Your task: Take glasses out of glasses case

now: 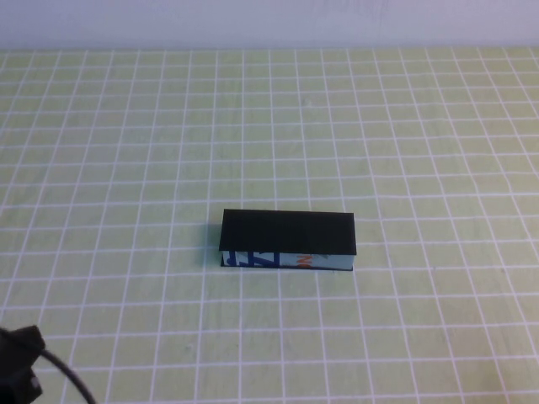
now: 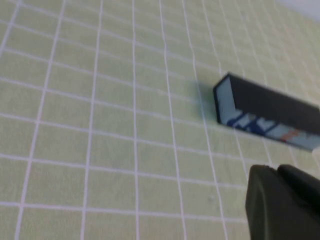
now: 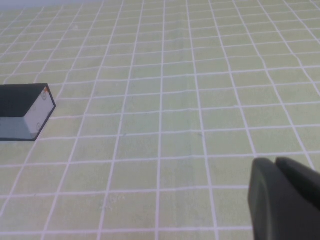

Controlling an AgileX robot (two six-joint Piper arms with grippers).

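Green white-grid table mat [image 1: 126,126]; pale wall [image 1: 269,21] behind.

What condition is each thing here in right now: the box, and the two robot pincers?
glasses case: lid shut, lying flat on the checked table, untouched; nothing of its contents shows.
left pincer: off the case, on the robot's near left side.
right pincer: shut, empty, over bare table away from the case.
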